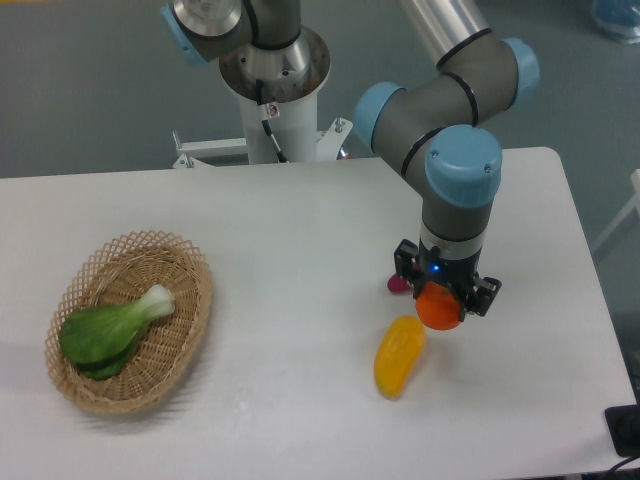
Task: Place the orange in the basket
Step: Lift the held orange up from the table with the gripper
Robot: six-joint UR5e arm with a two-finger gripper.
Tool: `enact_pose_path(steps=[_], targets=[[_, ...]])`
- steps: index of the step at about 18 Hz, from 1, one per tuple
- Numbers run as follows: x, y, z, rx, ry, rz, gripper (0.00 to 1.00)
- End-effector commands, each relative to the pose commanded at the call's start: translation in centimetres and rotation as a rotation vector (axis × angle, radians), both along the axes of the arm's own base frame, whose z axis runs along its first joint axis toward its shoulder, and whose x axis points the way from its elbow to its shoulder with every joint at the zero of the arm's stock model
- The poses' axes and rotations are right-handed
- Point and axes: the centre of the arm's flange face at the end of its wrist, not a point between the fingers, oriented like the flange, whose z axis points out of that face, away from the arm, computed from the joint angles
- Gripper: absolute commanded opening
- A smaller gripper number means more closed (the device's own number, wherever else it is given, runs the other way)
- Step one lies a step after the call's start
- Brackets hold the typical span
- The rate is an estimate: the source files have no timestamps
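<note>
Your gripper (441, 303) holds the orange (439, 308) between its fingers at the right of the table, just beside the yellow fruit (398, 356). The basket (190, 318) lies well apart to the left, so you likely carry it leftward.

Gripper (441, 304) on R side of table (300, 260), pointing down, fingers closed round orange (438, 309). Orange appears lifted off surface; contact w/ table can't be confirmed. Yellow fruit (398, 356) lies just below-left of orange. Small magenta obj (397, 285) behind gripper, partly hidden. Basket (180, 330) far L, well apart, holds bok choy (108, 333).
</note>
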Motion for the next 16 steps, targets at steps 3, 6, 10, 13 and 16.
enact_pose_path(steps=[3,6,10,13,16], targets=[[0.2,0.2,0.1,0.006,-0.002,-0.001,0.60],[0.7,0.6,0.3,0.009,-0.002,-0.009,0.61],[2.3,2.2,0.1,0.015,-0.009,0.027,0.60],[3.7,2.9,-0.6,0.013,-0.024,0.048,0.60],[5.2,4.4,-0.8,0.017,-0.029,0.073,0.59]])
